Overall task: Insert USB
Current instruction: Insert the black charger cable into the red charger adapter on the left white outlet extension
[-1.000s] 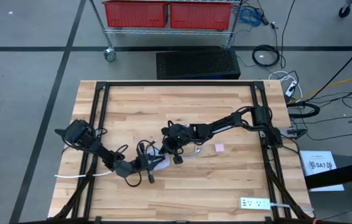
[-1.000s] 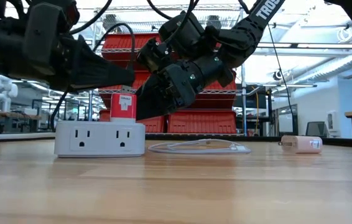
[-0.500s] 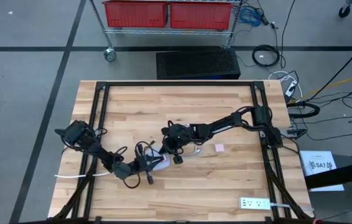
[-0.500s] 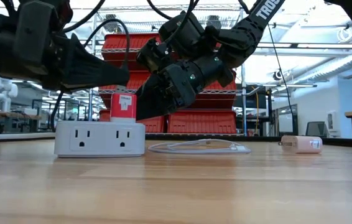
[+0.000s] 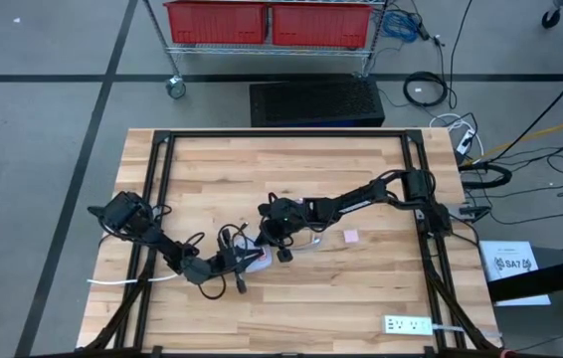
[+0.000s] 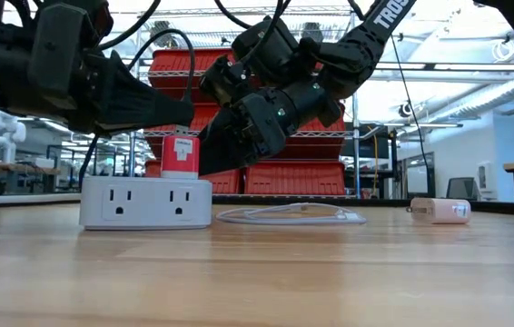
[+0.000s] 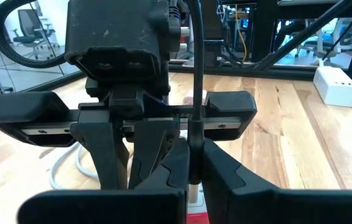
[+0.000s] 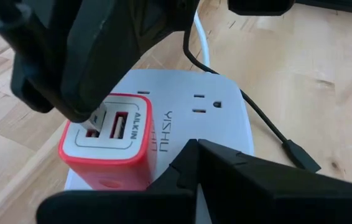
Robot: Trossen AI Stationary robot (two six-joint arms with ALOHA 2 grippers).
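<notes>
Left gripper (image 6: 184,113) — fingers nearly closed on a USB plug (image 8: 95,119), tip at a port of the red USB charger (image 8: 111,146). The charger stands in the white power strip (image 6: 146,202). Right gripper (image 6: 210,153) — closed, empty, just beside the charger. White cable (image 6: 289,215) lies right of the strip.

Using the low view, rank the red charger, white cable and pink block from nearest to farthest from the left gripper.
1. Red charger, just below the left gripper, plugged into the power strip.
2. White cable, mid-table.
3. Pink block, far side.
</notes>
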